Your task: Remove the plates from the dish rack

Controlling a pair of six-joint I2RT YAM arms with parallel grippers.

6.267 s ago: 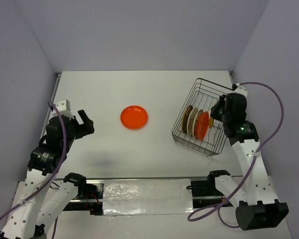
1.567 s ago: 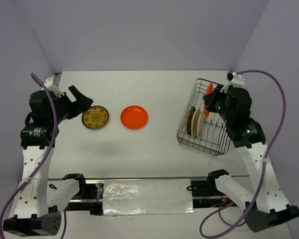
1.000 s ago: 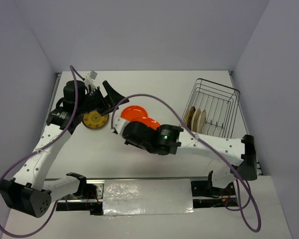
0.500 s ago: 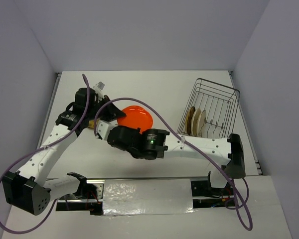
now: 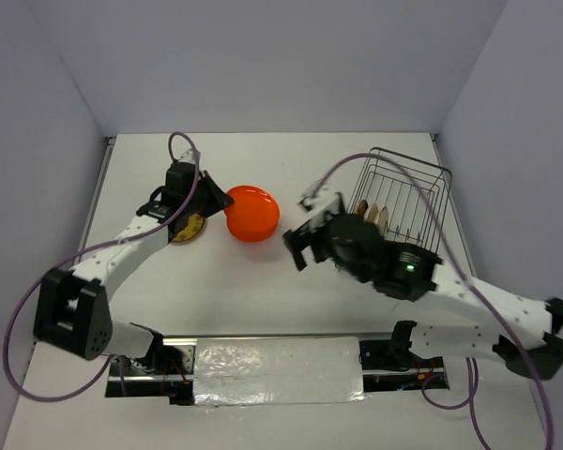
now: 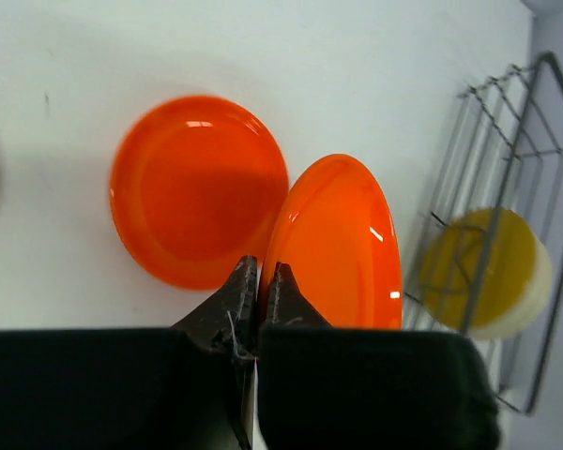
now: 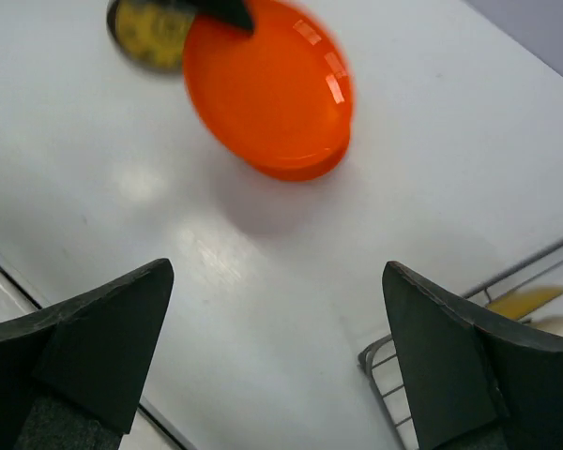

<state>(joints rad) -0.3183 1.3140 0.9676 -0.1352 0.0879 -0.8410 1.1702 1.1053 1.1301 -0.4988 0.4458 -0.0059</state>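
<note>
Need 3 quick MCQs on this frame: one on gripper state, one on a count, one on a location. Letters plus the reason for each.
1. State of the right gripper?
A. shut on a plate
B. open, empty
C. shut, empty

2. How many orange plates are in the left wrist view?
A. one
B. two
C. three

3. Where is the tilted orange plate?
A. in the right gripper
B. lying flat
C. pinched in the left gripper

1 B: its fingers are spread wide with nothing between them.
2 B: the flat orange plate and the tilted one.
3 C: the fingers are closed on its rim.
</note>
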